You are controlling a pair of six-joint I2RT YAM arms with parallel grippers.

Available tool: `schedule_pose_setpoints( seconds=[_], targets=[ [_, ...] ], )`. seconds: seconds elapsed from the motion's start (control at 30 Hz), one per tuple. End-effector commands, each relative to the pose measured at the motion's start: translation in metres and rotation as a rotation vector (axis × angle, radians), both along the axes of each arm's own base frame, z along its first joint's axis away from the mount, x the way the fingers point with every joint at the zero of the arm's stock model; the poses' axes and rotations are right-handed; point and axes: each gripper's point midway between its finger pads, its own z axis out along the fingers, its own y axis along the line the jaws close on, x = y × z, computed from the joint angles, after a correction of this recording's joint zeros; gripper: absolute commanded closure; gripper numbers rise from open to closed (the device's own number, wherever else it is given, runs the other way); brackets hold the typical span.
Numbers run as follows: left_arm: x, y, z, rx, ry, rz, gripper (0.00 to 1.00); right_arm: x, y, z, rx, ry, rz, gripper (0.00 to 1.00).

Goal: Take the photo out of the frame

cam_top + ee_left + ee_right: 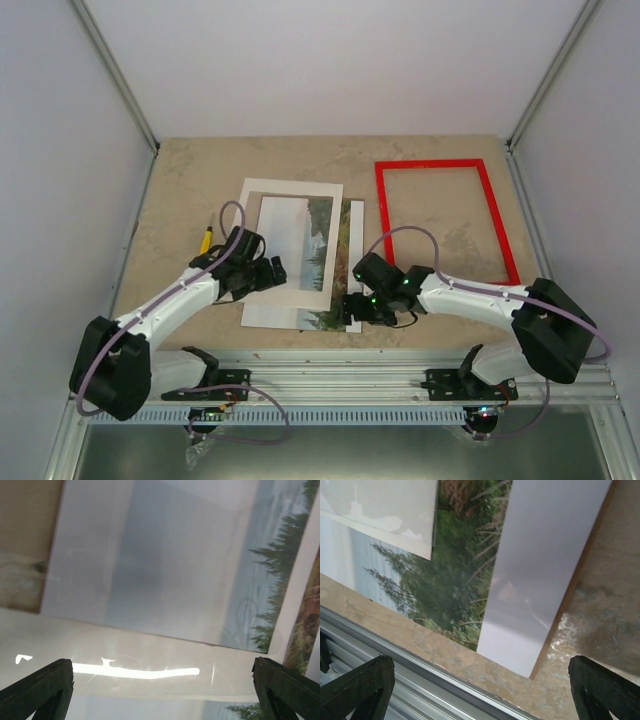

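- The photo is out of the frame. It lies flat on the desk at the lower centre of the top view, well apart from the empty red rectangle at upper right.
- That part of the job looks done, as I judge it. What is left is that the white mat lies on top of the print and covers most of it. Only the window, a strip on the right and a strip along the bottom show.
- A pale glossy panel with a brown edge sits just beside the print's right side. I cannot tell whether it overlaps it.
- My left hand hovers over the mat's lower left border, fingers spread wide with nothing between them.
- My right hand hangs over the lower right corner of the stack, fingers also apart and empty.
- Edges: the print's bottom edge pokes out below the mat, close to the metal rail at the bottom of the picture. There is little room to pull that way.
- Open room: bare desk lies above the mat and in the gap between the stack and the frame.
- A yellow tool lies just left of the mat, so sliding left is tighter.
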Motion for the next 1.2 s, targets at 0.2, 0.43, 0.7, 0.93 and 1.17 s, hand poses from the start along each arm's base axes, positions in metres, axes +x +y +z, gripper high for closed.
schedule_pose_setpoints(
  seconds=[0.2,0.43,0.7,0.93,1.17],
  targets=[
    [-0.034,0.042,-0.008,0.034,0.095,0.255,0.0,0.005,0.013,-0.005,0.047,-0.06,0.077,0.04],
    [-0.041,0.05,-0.02,0.064,0.135,0.319,0.0,0.007,0.017,-0.006,0.055,-0.08,0.134,0.04],
    [-0.049,0.046,-0.042,0.063,0.208,0.301,0.0,0.008,0.007,-0.014,-0.007,-0.079,0.12,0.04],
    [-0.052,0.031,-0.043,-0.015,0.219,0.264,0.0,0.012,0.005,-0.013,-0.015,-0.081,0.113,0.04],
    [-0.049,0.0,-0.033,-0.085,0.202,0.205,0.0,0.021,0.005,-0.005,0.01,-0.082,0.09,0.04]
  ],
)
